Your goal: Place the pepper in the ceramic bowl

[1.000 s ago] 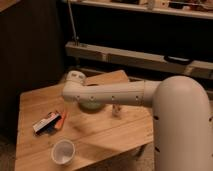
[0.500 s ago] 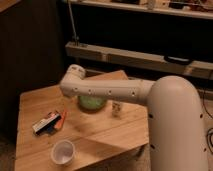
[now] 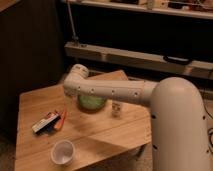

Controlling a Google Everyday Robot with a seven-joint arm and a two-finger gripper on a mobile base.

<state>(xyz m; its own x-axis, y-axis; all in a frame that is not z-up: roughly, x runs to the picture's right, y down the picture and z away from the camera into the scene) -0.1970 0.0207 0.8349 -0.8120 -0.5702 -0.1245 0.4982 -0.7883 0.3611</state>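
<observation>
1. Reaching across the wooden table (image 3: 100, 136) from the right side of the view, the white arm (image 3: 115, 92) runs leftward from the robot's large white body (image 3: 180, 125).
2. Gripper (image 3: 71, 89): located at the arm's far tip, above the rear half of the table, just left of the ceramic bowl and higher than it. It is released and has nothing in it.
3. Pepper (image 3: 61, 120): slim and orange, lying flat on the table top, front-left of the bowl and clear of it. It is below and in front of the gripper, not in contact with it.
4. Ceramic bowl (image 3: 92, 103): pale green, standing on the table near its middle; the arm crosses in front of its upper part. Contents cannot be told.
5. Flat box (image 3: 46, 123): white, red and dark, lying just left of the pepper; whether the two touch cannot be told.
6. White cup (image 3: 63, 151): upright near the table's front edge, well apart from the bowl.
7. Small pale object (image 3: 117, 108): standing on the table just right of the bowl, under the arm; identity cannot be told.
</observation>
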